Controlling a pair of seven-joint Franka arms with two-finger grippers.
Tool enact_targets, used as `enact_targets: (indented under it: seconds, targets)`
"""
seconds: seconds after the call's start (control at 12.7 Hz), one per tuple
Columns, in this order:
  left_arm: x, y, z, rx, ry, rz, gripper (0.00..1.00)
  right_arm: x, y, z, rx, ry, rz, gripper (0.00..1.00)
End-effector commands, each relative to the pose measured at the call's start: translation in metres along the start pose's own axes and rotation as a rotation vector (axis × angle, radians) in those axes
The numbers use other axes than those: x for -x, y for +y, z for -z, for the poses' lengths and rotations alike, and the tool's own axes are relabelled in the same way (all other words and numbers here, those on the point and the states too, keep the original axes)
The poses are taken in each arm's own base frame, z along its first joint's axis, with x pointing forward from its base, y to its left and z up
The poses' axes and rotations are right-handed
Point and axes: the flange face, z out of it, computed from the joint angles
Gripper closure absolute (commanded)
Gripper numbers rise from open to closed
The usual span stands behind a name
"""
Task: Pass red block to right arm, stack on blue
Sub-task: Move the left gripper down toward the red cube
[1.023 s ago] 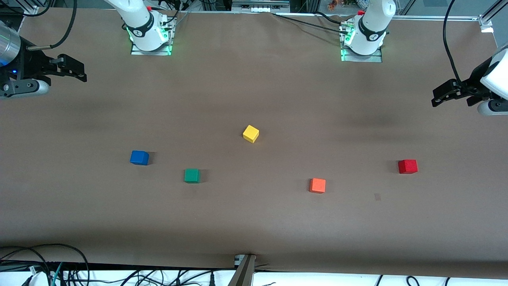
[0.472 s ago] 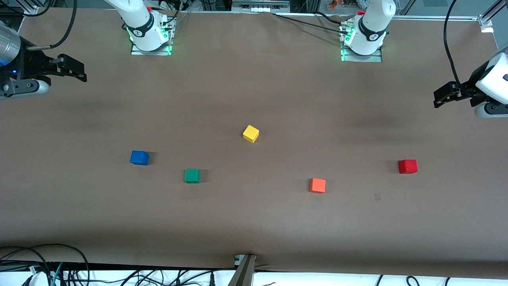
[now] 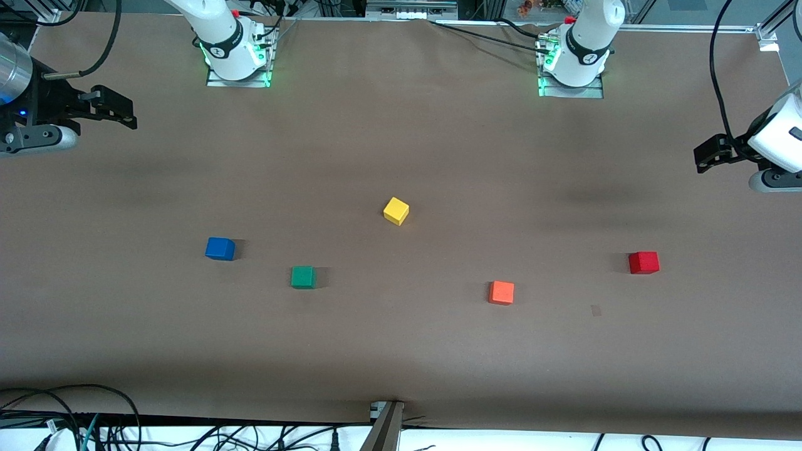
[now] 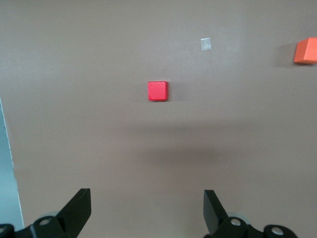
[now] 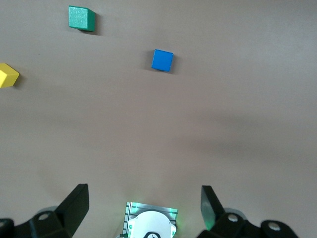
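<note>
Even overhead light, soft shadows

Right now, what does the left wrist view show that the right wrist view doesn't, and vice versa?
Only the left wrist view: the small bright red cube, the lighter orange cube at the frame edge, a small pale tape patch, and the left end effector, fingers spread wide, empty.

Only the right wrist view: the small solid blue cube, the green cube, the yellow cube, a green-lit arm base, and the right end effector, open, empty.

Both: the brown table surface. No cube appears in both.
</note>
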Motion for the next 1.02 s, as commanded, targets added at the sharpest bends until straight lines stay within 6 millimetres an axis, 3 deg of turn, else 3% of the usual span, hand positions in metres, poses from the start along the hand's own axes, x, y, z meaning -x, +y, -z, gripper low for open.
enact_targets:
  seconds: [0.0, 0.24, 0.39, 0.63, 0.94]
  targets:
    - [0.009, -0.021, 0.014, -0.008, 0.016, -0.009, 0.0, 0.003, 0.002, 0.004, 0.002, 0.011, 0.009, 0.0]
    - [0.009, -0.045, 0.031, 0.055, 0.059, 0.035, 0.0, 0.003, 0.002, 0.004, 0.002, 0.011, 0.009, 0.0]
    - [0.003, -0.048, 0.02, 0.026, 0.021, 0.041, 0.0, 0.003, 0.004, 0.004, 0.0, 0.011, 0.006, 0.0]
    - [0.005, -0.07, 0.022, -0.09, 0.006, -0.161, 0.0, 0.003, 0.003, 0.003, 0.001, 0.01, 0.007, 0.0]
    - [-0.008, -0.145, -0.011, -0.065, -0.047, -0.41, 0.0, 0.003, 0.005, 0.003, -0.001, 0.01, 0.005, 0.0]
